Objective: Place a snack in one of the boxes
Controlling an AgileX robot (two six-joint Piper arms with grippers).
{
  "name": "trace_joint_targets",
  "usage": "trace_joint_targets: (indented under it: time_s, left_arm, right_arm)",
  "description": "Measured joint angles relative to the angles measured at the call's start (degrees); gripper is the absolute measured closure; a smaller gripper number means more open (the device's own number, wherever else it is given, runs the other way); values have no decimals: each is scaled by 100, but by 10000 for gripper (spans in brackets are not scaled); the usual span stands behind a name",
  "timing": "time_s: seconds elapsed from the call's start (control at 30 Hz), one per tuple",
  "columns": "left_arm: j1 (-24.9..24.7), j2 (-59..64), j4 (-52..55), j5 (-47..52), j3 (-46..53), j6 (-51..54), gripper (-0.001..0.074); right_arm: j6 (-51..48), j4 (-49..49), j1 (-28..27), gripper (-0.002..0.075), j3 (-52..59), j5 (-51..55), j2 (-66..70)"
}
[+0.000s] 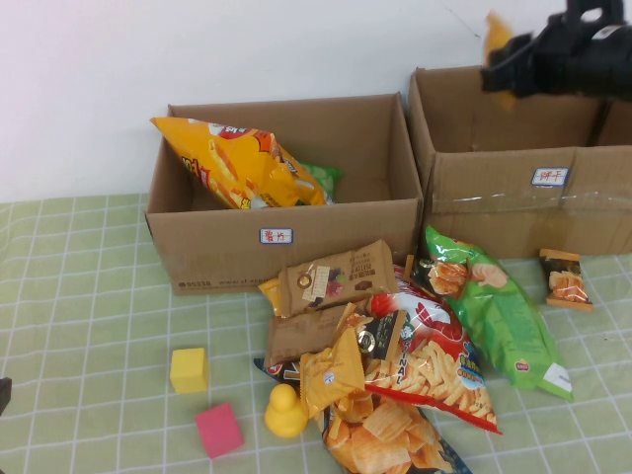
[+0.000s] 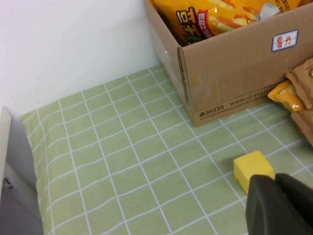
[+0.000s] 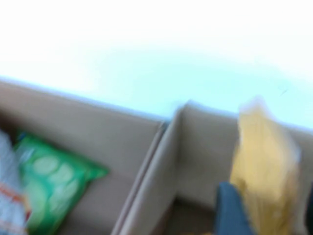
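A pile of snack bags (image 1: 395, 365) is lying nearest the camera on the checked bench (image 1: 89, 296), with a yellow block (image 1: 189, 369), a pink block (image 1: 218, 430) and a yellow duck (image 1: 284, 412) beside it. The right tool (image 1: 504, 71) is hovering over the right box (image 1: 523, 188), with a yellow snack (image 3: 264, 161) sitting between its fingers (image 3: 234, 208); whether they are pinching it I cannot tell. The left box (image 1: 286, 237), down and leftward from that tool, is holding an orange bag (image 1: 232, 163). The left tool (image 2: 281, 205) is pressed together, empty, high above the bench.
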Motion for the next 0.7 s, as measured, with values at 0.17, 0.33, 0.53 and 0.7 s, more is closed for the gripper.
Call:
trace_joint_targets:
  time_s: [0.17,0.33,0.53,0.7]
  left_arm:
    - [0,0,0,8,0,0,737]
    - [0,0,0,8,0,0,737]
    - [0,0,-9,8,0,0,737]
    - [0,0,-22,8,0,-87,737]
  right_arm:
    - [0,56,0,250,-235,750,149]
    - [22,56,0,241,-473,1385,73]
    - [32,-57,12,448,-549,2143,-562]
    - [-38,-427,12,679,-583,3361,-1221]
